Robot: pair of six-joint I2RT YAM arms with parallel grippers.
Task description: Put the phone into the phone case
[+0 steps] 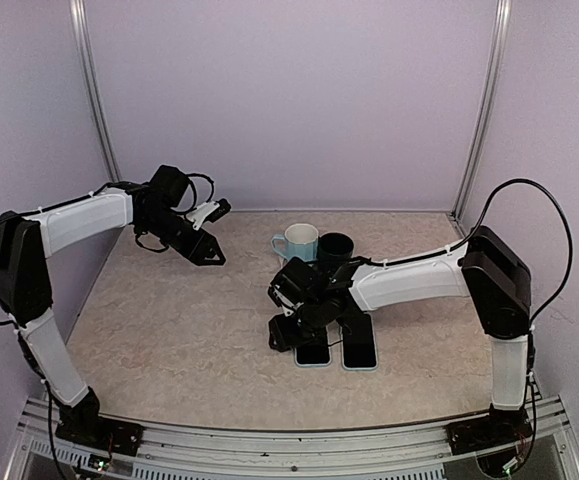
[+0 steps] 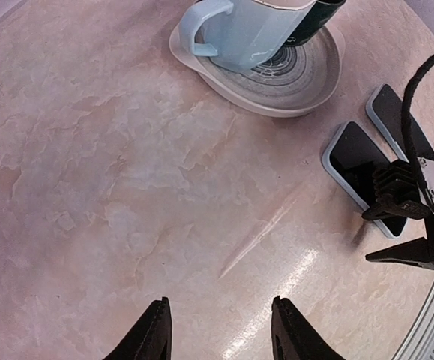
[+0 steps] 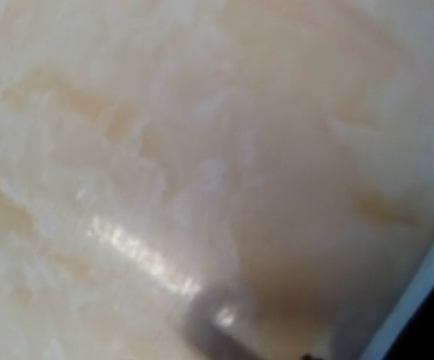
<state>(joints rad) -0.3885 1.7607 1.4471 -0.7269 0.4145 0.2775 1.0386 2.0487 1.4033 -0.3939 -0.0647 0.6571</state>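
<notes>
The left tool (image 1: pixel 212 256) hangs high over the far left of the counter (image 1: pixel 169 340), its fingers (image 2: pixel 154 334) spread with nothing between them. The right arm reaches in to the middle, and its tool (image 1: pixel 295 330) sits low at the near left end of a pale-rimmed slab (image 1: pixel 314 353). A dark slab (image 1: pixel 360 346) lies just beside that one on its right, the two parallel and flat on the counter. One is the phone and the other the case, but which is which cannot be told. In the left wrist view one black finger (image 2: pixel 390 196) of the right tool lies over the end of the pale-rimmed slab and the other stands off its edge; whether they pinch the slab or only stand apart I cannot tell. The right wrist view is a blur of counter, with a pale edge at the lower right corner. Behind the slabs a pale blue mug (image 1: pixel 297 240) and a dark mug (image 1: pixel 335 247) share a plate (image 2: pixel 318 79).
</notes>
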